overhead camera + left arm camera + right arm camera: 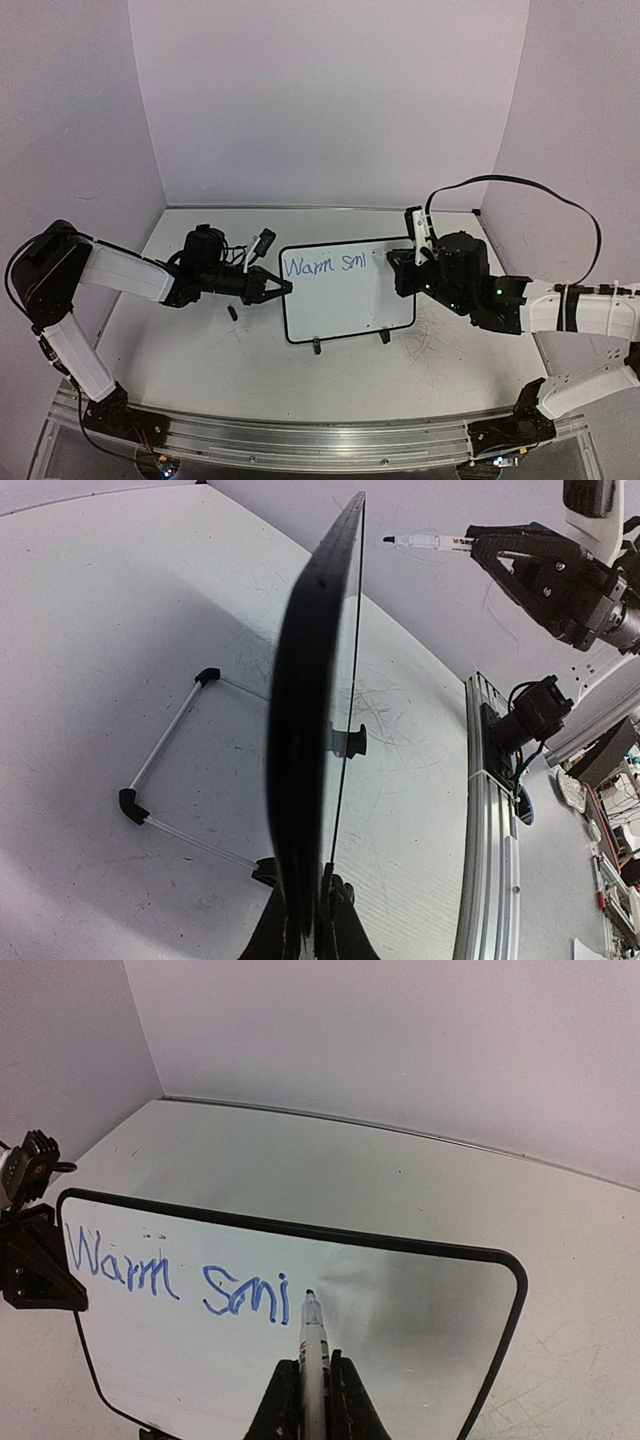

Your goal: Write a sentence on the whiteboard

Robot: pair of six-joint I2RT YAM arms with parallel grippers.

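The whiteboard (345,305) stands upright mid-table on two black feet. Blue writing, the sentence (325,265), reads "Warm smi" along its top. My left gripper (283,288) is shut on the board's left edge. In the left wrist view the board (305,710) is edge-on, pinched between the jaws of the left gripper (312,925). My right gripper (315,1400) is shut on a white marker (312,1345). The marker's tip sits just right of the "i" of the sentence (175,1280) on the whiteboard (420,1330). The marker (430,543) also shows from the side.
A small black object (232,313) lies on the table left of the board. A wire stand (165,770) props the board from behind. An aluminium rail (300,435) runs along the near table edge. Walls close in the back and both sides.
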